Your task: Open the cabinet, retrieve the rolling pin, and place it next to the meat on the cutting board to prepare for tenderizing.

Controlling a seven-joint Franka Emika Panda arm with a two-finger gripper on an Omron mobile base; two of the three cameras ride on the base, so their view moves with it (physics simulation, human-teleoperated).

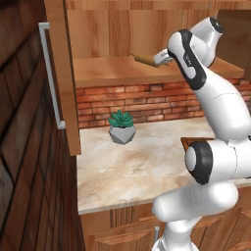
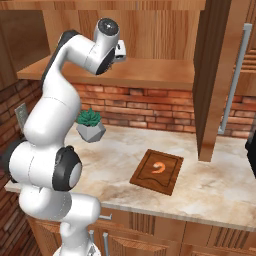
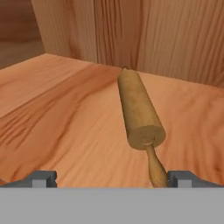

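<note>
The cabinet (image 1: 61,73) stands open, its doors swung wide to either side (image 2: 215,75). On its plank shelf (image 3: 65,118) lies the rolling pin (image 3: 138,109), a tan wooden cylinder pointing toward the back wall (image 1: 143,59). My gripper (image 3: 113,179) is open at the pin's near end. The near handle sits between the fingertips (image 3: 183,178), close to the right one, with nothing gripped. From the left base view, the hand (image 1: 164,59) reaches onto the shelf beside the pin. Down on the counter, the cutting board (image 2: 157,171) carries the small orange-pink meat (image 2: 159,167).
A potted succulent (image 2: 90,124) in a grey faceted pot (image 1: 121,126) stands on the marbled counter (image 1: 127,166) by the brick backsplash. The open doors' long grey bar handles (image 1: 49,73) stick out on both sides. Drawer fronts run below the counter edge.
</note>
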